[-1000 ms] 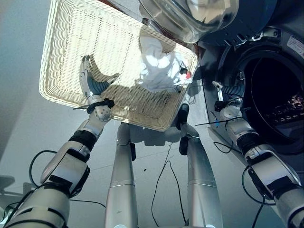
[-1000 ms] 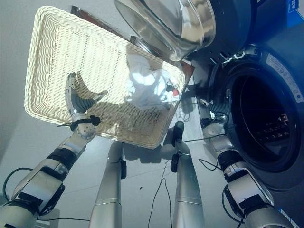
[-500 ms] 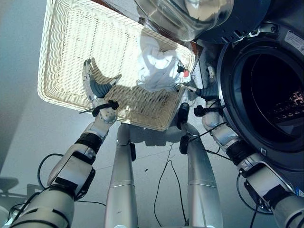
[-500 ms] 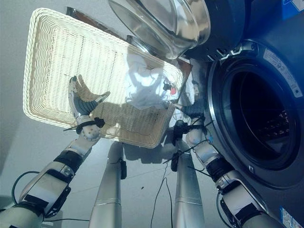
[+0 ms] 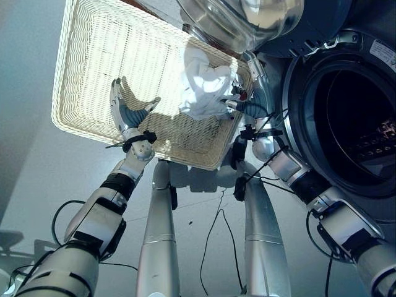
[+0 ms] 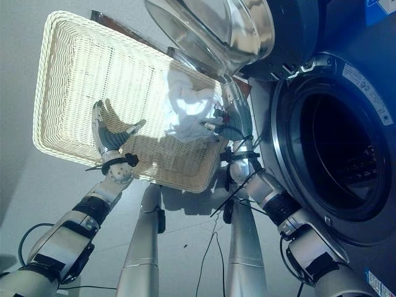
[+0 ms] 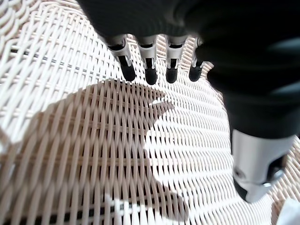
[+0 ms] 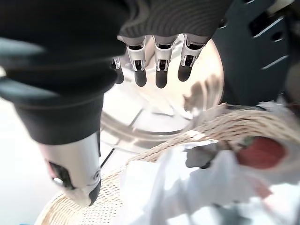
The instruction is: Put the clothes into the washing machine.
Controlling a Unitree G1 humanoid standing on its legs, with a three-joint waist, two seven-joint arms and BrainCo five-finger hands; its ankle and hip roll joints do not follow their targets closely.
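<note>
Reaching at frame centre, the right hand (image 5: 247,86), fingers straight, hovers beside the white clothes (image 5: 203,83); the left hand (image 5: 124,111) spreads open over the wicker basket (image 5: 93,68).

**Count of items in view**

- Wicker basket (image 5: 93,74) — one, cream-coloured, rectangular and shallow.
- Clothes (image 5: 203,83) — one white bundle lying in the basket; whether it is a single garment or several bunched together cannot be told.
- Washing machine (image 5: 346,99) — one, dark-bodied, front-loading.
- Washing machine door (image 5: 247,18) — one, round and glass-fronted, swung open.
- Drum opening (image 5: 362,127) — one, dark inside.
- Robot hands — two: left hand (image 5: 124,111) and right hand (image 5: 250,93).
</note>
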